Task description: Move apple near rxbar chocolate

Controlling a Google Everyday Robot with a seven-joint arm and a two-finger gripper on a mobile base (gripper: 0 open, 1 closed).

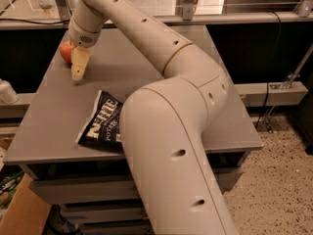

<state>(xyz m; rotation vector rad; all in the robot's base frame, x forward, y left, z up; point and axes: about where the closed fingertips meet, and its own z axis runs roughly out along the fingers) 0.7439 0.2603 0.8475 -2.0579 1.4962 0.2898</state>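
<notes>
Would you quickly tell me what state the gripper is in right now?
Gripper: down at the far-left corner of the grey table, beside the small round red-orange apple; it is wide open.

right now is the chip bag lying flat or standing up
Lying flat: its printed face is up on the table, partly hidden by the arm. The gripper is by the apple.
</notes>
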